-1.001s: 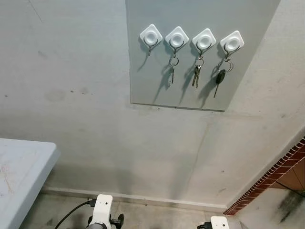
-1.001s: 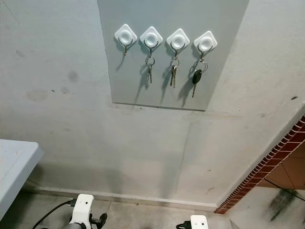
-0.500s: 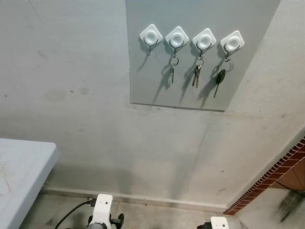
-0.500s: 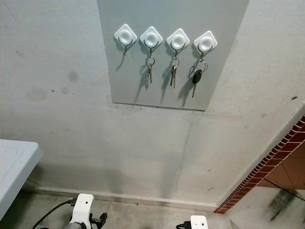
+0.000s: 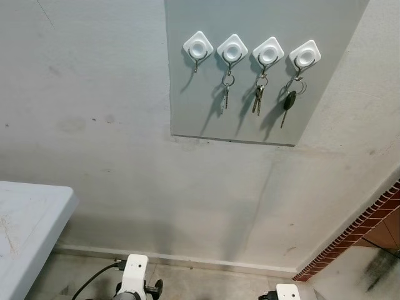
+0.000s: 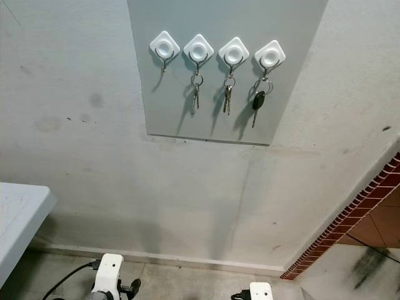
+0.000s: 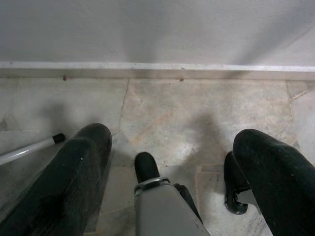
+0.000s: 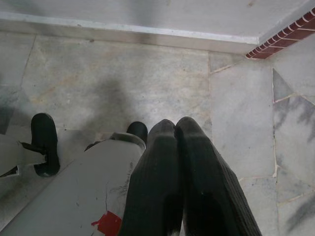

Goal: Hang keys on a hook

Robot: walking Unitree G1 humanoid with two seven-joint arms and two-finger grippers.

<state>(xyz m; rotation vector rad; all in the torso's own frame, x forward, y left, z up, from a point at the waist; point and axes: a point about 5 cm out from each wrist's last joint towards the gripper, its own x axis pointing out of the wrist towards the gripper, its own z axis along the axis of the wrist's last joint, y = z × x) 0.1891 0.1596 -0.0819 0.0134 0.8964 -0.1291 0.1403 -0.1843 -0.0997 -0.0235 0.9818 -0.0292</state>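
Now we see, in the upper part of the head view, a grey panel [image 5: 262, 69] fixed on the wall, with four white hooks [image 5: 232, 47] in a row. Starting from the left of the frame, the first hook [image 5: 198, 45] carries nothing. The second carries a small set of keys [image 5: 226, 90], the third another key set [image 5: 257, 99], and the fourth a black car key [image 5: 288, 100] on a ring.

Both arms hang low, at the bottom edge of the frame, well apart from the keys and far below the panel. In the left wrist view the left gripper [image 7: 172, 162] points down at the tiled floor [image 7: 187, 113], its two black fingers spread wide with nothing between them. In the right wrist view the right gripper [image 8: 175, 147] has its fingers pressed together, also above the floor, and we see nothing pinched in them.

A pale table corner [image 5: 31, 219] lies at the lower left of the frame, and red brick edging [image 5: 356, 228] at the lower right.
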